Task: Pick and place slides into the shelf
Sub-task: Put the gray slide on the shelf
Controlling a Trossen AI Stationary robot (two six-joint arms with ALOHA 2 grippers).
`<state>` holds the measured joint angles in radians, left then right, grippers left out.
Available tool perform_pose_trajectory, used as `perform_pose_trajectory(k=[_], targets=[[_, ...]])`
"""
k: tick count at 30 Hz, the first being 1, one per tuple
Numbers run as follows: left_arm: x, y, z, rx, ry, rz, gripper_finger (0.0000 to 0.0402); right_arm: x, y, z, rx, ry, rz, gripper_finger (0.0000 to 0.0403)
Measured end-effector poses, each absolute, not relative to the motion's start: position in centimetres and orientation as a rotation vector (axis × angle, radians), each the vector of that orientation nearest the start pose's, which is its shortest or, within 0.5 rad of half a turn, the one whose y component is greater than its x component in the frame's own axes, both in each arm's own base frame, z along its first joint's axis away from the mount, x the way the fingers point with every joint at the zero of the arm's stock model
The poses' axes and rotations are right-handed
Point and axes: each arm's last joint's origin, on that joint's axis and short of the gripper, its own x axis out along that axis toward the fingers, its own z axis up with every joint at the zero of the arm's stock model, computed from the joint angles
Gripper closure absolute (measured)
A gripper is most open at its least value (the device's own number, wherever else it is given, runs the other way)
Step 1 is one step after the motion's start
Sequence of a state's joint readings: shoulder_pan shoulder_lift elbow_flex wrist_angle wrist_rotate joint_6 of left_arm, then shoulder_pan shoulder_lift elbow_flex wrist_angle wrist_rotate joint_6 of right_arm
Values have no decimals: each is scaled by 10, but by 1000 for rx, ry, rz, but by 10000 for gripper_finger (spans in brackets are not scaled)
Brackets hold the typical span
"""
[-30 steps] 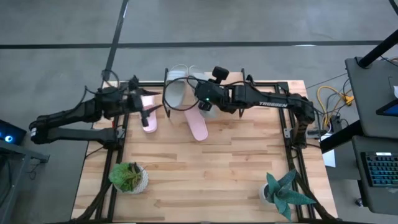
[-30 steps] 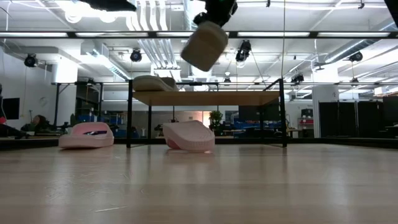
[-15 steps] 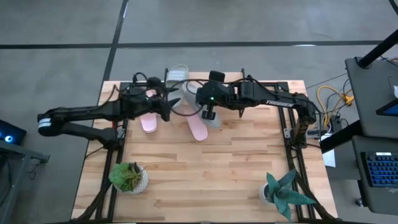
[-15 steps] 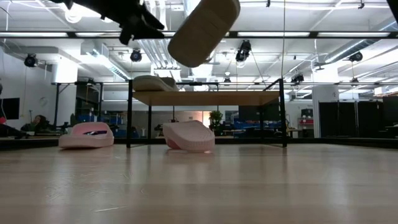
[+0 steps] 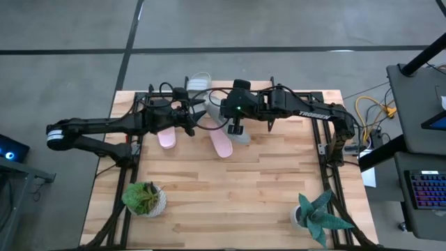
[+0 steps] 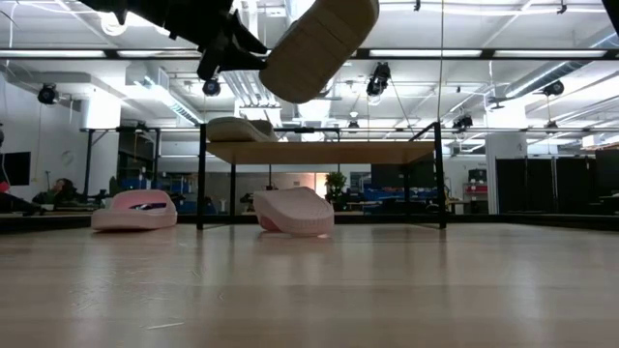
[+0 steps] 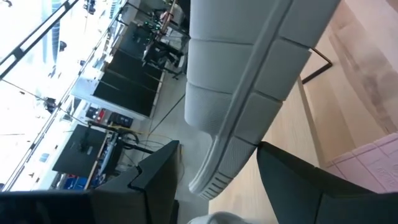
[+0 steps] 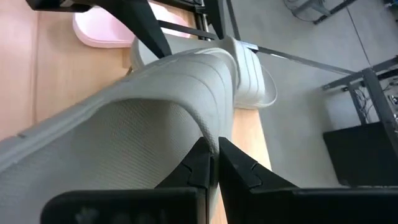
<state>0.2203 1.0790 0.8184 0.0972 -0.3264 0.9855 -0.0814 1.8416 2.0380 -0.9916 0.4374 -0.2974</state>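
My right gripper (image 5: 235, 125) is shut on a light grey slide (image 6: 319, 43) and holds it high over the table, in front of the shelf (image 6: 329, 152). My left gripper (image 5: 197, 115) is open at the same height. Its fingers (image 7: 158, 180) stand on either side of one end (image 7: 214, 168) of that slide; whether they touch it I cannot tell. A second grey slide (image 6: 240, 129) lies sole down on the shelf's plank top. Two pink slides (image 6: 135, 210) (image 6: 293, 211) lie on the table, one left of the shelf and one in front of it. My right gripper pinches the edge of the grey slide's wide strap (image 8: 214, 134) between its two fingers (image 8: 199, 168). The slide is lifted clear of the table and the shelf. In the low view it hangs tilted, its sole turned toward the table's near edge.
Two potted plants stand near the table's near corners, one left (image 5: 144, 199) and one right (image 5: 317, 215). The wide near half of the wooden table (image 5: 230, 195) lies between them. The room behind the shelf shows desks and ceiling lights.
My left gripper has sunk a little from above the left pink slide and swung toward the table's right, up to the held grey slide. My right gripper has turned, and the grey slide has tipped further and come nearer the near edge.
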Motion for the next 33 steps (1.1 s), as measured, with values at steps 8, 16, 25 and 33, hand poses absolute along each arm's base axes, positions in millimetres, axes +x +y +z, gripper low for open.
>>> perform_pose_trajectory(k=[8,16,25,33], targets=[[237,62,310,965,443,405,203,383,-43,398,-432,859,-361,392],[243,64,305,961,463,394,203,385,-40,400,-427,829,-313,392],[249,66,301,968,503,421,290,386,-40,400,-441,816,-308,392],[245,65,305,964,488,420,379,386,-40,403,-460,808,-308,391]])
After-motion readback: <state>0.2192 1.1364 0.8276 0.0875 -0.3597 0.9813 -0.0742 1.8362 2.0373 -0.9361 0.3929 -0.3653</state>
